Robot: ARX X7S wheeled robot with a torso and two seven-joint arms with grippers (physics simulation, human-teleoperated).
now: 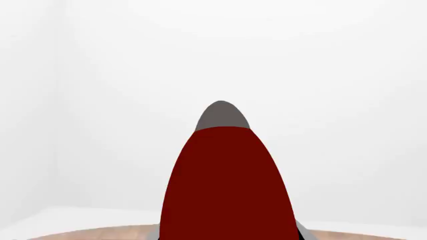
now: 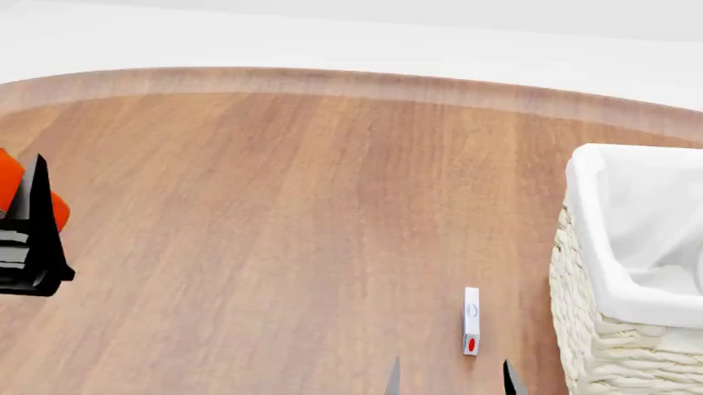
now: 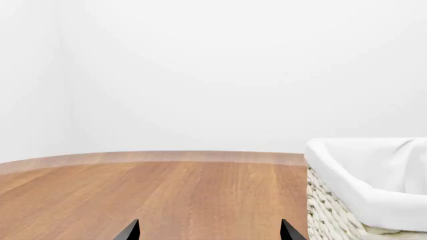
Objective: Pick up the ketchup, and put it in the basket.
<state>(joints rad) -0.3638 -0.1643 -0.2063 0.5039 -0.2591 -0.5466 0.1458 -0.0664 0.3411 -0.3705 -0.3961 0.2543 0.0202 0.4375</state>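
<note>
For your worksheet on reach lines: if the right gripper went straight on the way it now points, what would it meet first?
Probably nothing: the right gripper points over bare table toward the wall, the basket lying just beside its line, though depth is unclear.

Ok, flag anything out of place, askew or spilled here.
Nothing looks spilled or damaged. The ketchup is held in the left tool, and the basket sits upright. The only stray item is a small white box lying alone beside the basket.
</note>
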